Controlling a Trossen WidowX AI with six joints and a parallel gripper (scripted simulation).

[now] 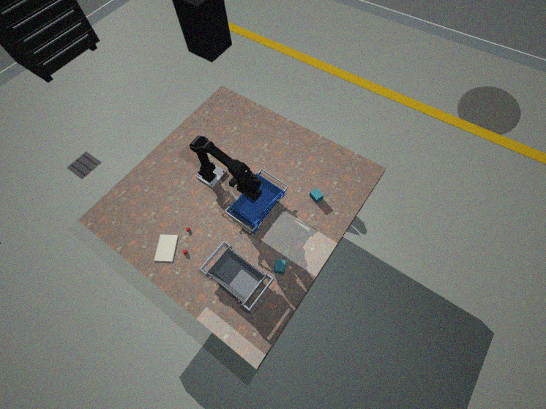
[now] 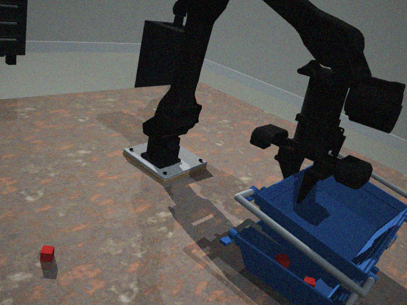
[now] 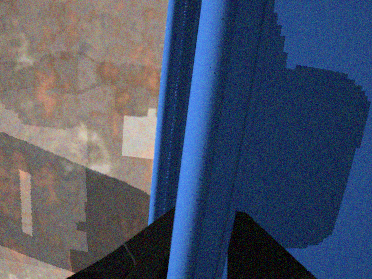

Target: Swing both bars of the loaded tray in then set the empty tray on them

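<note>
The pincer [image 1: 256, 195] [image 2: 292, 191] [image 3: 210, 219] grips the upper blue tray's [image 1: 257, 201] [image 2: 325, 216] [image 3: 320, 131] wall; its fingertips are partly hidden.

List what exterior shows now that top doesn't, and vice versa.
Exterior only: two red blocks inside the lower blue tray, under the upper one.

Top only: grey tray with its own bars, cream slab, two teal blocks, yellow floor line.

Both: upper blue tray with the gripper at its wall, arm base plate, red on the table (two blocks in top, one in exterior).
</note>
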